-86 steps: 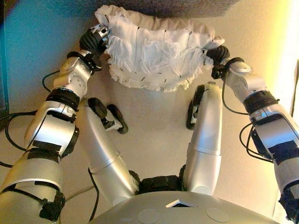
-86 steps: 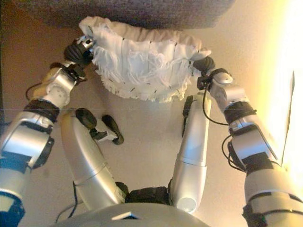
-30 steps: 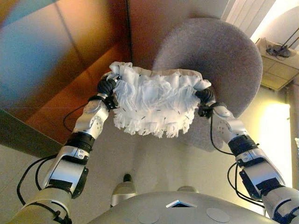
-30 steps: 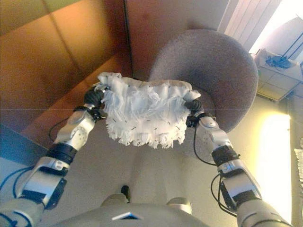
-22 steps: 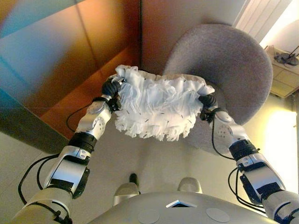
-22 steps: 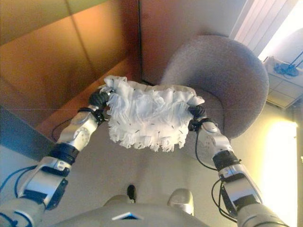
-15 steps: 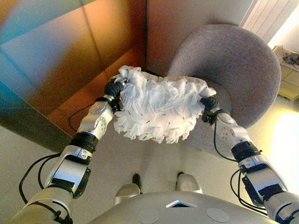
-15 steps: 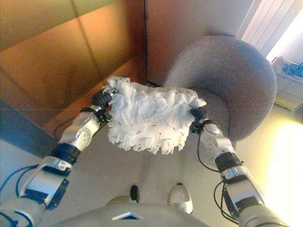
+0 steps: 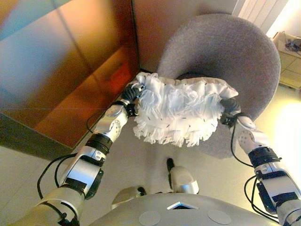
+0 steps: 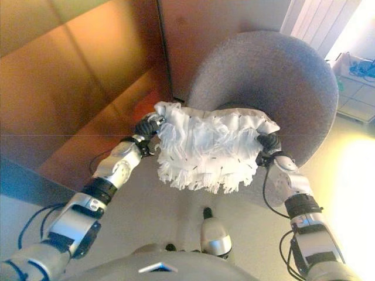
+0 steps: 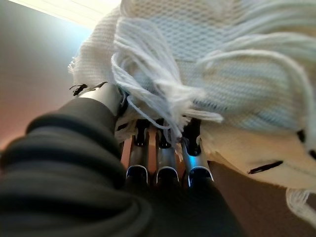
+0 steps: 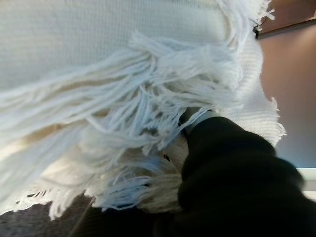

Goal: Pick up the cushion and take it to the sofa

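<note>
A white fringed cushion [image 9: 181, 110] hangs between my two hands, in front of the seat of a round grey armchair [image 9: 221, 47]. My left hand [image 9: 130, 96] presses its left end. In the left wrist view the fingers [image 11: 159, 155] run straight along the cushion [image 11: 232, 64] with their tips under the fringe. My right hand [image 9: 229, 106] is against the cushion's right end. In the right wrist view the cushion [image 12: 123, 108] covers most of what is past the dark cover [image 12: 232, 168].
Orange-brown wall panels [image 9: 61, 61] stand to the left, with a corner behind the armchair. A pale floor [image 9: 141, 160] lies below the cushion. A light low unit with cables [image 9: 291, 47] is at the far right.
The view has shifted as I move. The cushion, still between both hands, is now closer to the armchair and overlaps more of it.
</note>
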Controlling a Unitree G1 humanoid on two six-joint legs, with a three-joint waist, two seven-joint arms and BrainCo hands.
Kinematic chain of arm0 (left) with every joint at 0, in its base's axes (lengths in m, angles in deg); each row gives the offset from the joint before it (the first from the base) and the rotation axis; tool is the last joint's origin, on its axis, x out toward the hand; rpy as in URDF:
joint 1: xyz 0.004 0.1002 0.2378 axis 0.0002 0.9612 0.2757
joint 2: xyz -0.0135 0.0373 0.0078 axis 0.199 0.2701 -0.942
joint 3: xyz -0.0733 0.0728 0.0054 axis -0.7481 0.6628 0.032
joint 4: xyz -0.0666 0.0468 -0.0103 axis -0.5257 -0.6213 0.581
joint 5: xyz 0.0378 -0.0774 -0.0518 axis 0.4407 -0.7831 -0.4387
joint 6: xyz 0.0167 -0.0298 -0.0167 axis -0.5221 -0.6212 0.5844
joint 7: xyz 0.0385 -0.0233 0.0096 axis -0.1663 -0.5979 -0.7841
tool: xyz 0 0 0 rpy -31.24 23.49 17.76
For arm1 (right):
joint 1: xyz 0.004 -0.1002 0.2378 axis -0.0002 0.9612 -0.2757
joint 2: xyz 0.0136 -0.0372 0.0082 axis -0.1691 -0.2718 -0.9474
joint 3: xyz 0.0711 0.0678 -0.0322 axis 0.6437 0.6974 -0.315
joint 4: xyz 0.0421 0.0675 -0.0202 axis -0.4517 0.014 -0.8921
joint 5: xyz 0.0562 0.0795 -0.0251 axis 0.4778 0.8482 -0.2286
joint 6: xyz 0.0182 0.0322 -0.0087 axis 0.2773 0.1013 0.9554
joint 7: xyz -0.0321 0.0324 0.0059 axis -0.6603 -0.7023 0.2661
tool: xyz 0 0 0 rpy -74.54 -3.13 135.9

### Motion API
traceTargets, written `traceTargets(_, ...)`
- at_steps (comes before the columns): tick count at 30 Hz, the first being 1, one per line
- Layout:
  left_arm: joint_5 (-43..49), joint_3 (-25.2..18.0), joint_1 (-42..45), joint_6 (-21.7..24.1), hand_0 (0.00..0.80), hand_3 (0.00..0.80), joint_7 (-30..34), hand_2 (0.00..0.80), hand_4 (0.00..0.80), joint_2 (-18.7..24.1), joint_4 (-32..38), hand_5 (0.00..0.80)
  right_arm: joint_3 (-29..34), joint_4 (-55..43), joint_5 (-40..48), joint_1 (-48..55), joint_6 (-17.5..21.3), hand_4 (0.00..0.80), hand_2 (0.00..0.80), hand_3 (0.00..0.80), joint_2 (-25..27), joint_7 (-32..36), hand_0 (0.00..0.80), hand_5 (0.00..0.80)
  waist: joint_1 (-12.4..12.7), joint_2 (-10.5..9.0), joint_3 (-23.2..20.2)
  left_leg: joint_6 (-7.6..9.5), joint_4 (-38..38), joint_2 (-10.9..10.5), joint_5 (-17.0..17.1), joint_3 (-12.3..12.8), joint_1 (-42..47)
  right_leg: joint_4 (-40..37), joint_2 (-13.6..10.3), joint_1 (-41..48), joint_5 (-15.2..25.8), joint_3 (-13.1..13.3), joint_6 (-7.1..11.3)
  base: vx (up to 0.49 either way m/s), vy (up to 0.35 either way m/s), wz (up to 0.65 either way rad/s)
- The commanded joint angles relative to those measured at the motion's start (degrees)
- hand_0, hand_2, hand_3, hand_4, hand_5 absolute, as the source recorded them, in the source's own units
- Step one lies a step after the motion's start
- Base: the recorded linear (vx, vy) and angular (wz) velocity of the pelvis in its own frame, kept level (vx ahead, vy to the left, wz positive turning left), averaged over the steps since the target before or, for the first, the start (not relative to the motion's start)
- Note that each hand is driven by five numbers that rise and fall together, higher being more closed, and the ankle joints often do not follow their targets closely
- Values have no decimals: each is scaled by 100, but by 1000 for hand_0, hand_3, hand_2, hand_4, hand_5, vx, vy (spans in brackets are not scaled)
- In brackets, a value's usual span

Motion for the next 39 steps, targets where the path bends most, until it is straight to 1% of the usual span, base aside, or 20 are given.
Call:
traceTargets(1,202,-2,-257,321,800,800,432,800,800,-163,835,800,152,-509,-6,-551,597,800,800,800,-339,445,800,800,71,146,-719,-200,112,57,443,531,1159,-317,354,-731,429,-496,-29,372,-172,-13)
traceTargets(4,265,-150,8,249,800,800,427,800,800,-50,1072,800,102,-664,2,-515,561,800,800,800,-515,409,800,800,178,272,-740,-582,1027,423,1402,720,735,226,542,-514,-245,-599,-389,401,-210,-21)
traceTargets(5,288,-189,56,213,800,800,424,800,800,-3,1141,800,82,-701,-14,-502,566,800,800,800,-570,406,800,800,219,268,-735,-653,1279,511,1536,773,565,272,559,-419,-353,-592,-446,408,-166,-73)
traceTargets(6,309,-238,93,181,800,800,443,800,800,46,1201,800,88,-749,-48,-468,583,800,800,800,-631,413,800,800,261,294,-735,-780,1642,689,1596,843,407,367,605,-276,-587,-570,-495,375,-124,-81)
traceTargets(7,321,-282,111,173,800,800,482,800,800,74,1238,800,104,-778,-77,-439,602,800,800,800,-660,427,800,800,269,226,-736,-766,1880,762,1705,1010,282,334,541,-207,-555,-591,-572,357,-101,-74)
traceTargets(9,192,-360,112,96,800,800,548,800,800,60,1324,800,146,-818,-182,-337,678,800,800,800,-695,442,800,800,257,173,-744,-881,2751,1057,1717,1247,58,265,519,12,-671,-563,-705,342,-80,-34)
traceTargets(11,127,-378,107,72,800,800,575,800,800,-17,1295,800,163,-786,-180,-251,773,800,800,800,-669,425,800,800,253,121,-718,-895,3283,1260,1737,1250,-225,243,525,206,-770,-451,-805,321,-26,-16)
traceTargets(13,169,-358,130,93,800,800,588,800,800,-67,1251,800,174,-806,-153,-195,794,800,800,800,-625,449,800,800,253,98,-670,-865,3179,1454,1753,1212,-378,266,525,313,-829,-361,-804,260,60,-8)
traceTargets(14,188,-342,177,130,800,800,642,800,800,-63,1237,800,191,-895,-164,-139,741,800,800,800,-593,440,800,800,251,95,-640,-856,2828,1605,1831,1152,-398,271,525,357,-843,-282,-775,230,114,1)
traceTargets(17,171,-339,218,56,800,800,679,800,800,-37,1301,800,217,-1101,-150,-97,538,800,800,800,-542,333,800,800,284,103,-580,-788,1777,1710,1934,852,-465,270,501,388,-823,-90,-652,196,189,1)
traceTargets(18,122,-334,196,35,800,800,680,800,800,-31,1283,800,225,-1124,-110,-126,429,800,800,800,-499,328,800,800,320,118,-551,-793,1362,1670,1952,643,-532,264,451,413,-821,24,-564,150,198,0)
traceTargets(19,118,-334,192,34,800,800,680,800,800,-33,1280,800,226,-1125,-106,-130,420,800,800,800,-496,328,800,800,322,116,-546,-793,1332,1662,1955,629,-531,265,443,419,-824,30,-556,148,211,-1)
traceTargets(21,23,-312,134,67,800,800,685,800,800,-41,1166,800,172,-1033,-49,-227,347,800,800,800,-488,361,800,800,426,149,-509,-799,722,1548,1960,314,-672,218,327,510,-830,173,-390,146,192,-3)
traceTargets(24,15,-253,103,179,800,800,534,800,800,-25,1000,800,-123,-917,31,-446,223,800,800,800,-614,370,800,800,731,240,-449,-807,-508,1169,1826,-433,-880,21,200,835,-901,515,-102,231,226,-27)
traceTargets(26,46,-253,131,258,800,800,439,800,800,18,919,800,-282,-879,85,-545,167,800,800,800,-689,348,800,800,906,267,-433,-823,-896,1053,1873,-673,-1059,-74,151,1084,-989,682,-20,195,173,-82)
traceTargets(27,54,-275,140,296,800,800,477,800,800,45,827,800,-342,-844,89,-557,172,800,800,800,-749,317,800,800,971,276,-428,-815,-831,1023,1849,-590,-1221,-115,94,1243,-1053,709,18,145,144,-107)
traceTargets(28,59,-307,115,323,800,800,534,800,800,54,711,800,-375,-797,93,-569,189,800,800,800,-812,294,800,800,953,268,-440,-756,-704,1026,1703,-373,-1227,-138,13,1294,-1079,658,54,119,153,-134)
traceTargets(32,102,-270,106,411,800,800,600,800,800,227,618,800,-370,-875,-2,-496,204,800,800,800,-935,276,800,800,951,344,-464,-701,-668,989,1460,-219,-1040,77,-245,1146,-1089,445,211,72,140,-82)
traceTargets(35,55,-227,-7,421,800,800,577,800,800,302,613,800,-311,-823,64,-556,312,800,800,800,-916,250,800,800,968,372,-442,-637,-647,913,1364,-206,-1000,267,-349,974,-1118,409,267,2,144,-6)
traceTargets(39,-11,-95,-272,290,800,800,500,800,800,218,568,800,-308,-646,-19,-685,455,800,800,800,-982,99,800,800,1032,331,-407,-436,-518,681,1179,-295,-1079,670,-485,801,-1032,449,324,-51,111,4)
